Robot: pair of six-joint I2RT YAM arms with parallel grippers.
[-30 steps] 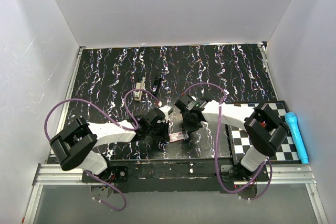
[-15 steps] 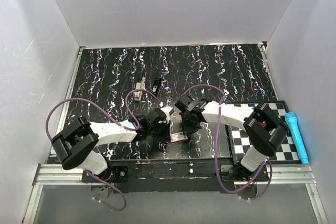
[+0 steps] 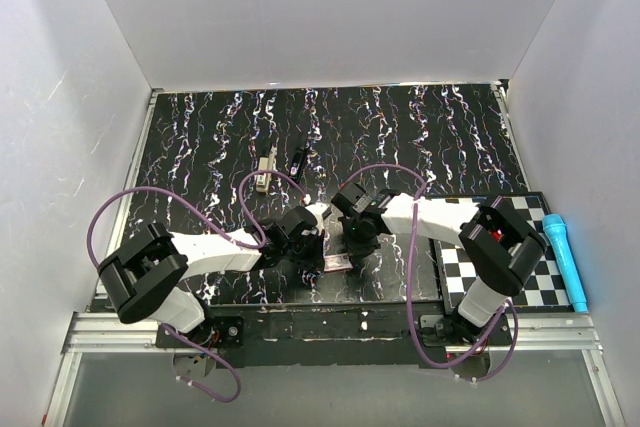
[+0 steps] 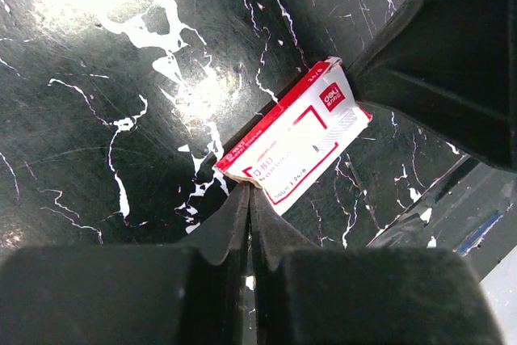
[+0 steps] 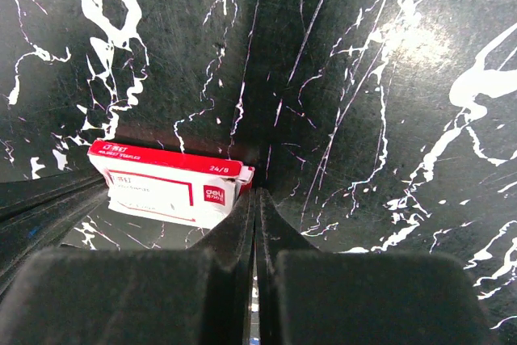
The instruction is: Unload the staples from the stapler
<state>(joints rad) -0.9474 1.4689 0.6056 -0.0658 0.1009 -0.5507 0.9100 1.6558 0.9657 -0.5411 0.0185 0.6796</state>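
The stapler (image 3: 262, 170), silver-grey over black, lies on the marbled mat left of centre, a short way behind the left gripper. A red-and-white box of staples (image 3: 338, 262) lies flat near the mat's front edge. My left gripper (image 3: 317, 251) is shut, its tips (image 4: 248, 188) resting against one short end of the box (image 4: 295, 141). My right gripper (image 3: 351, 250) is shut too, its tips (image 5: 255, 193) against the opposite end of the box (image 5: 166, 190). Nothing shows between either pair of jaws. No loose staples are visible.
A slim black tool (image 3: 298, 160) lies just right of the stapler. A checkerboard plate (image 3: 540, 287) sits at the front right, and a blue cylinder (image 3: 566, 259) lies along the right wall. White walls enclose the mat on three sides.
The right gripper has come down and left to the box's right end. The left gripper has stayed against the other end. The box has hardly moved.
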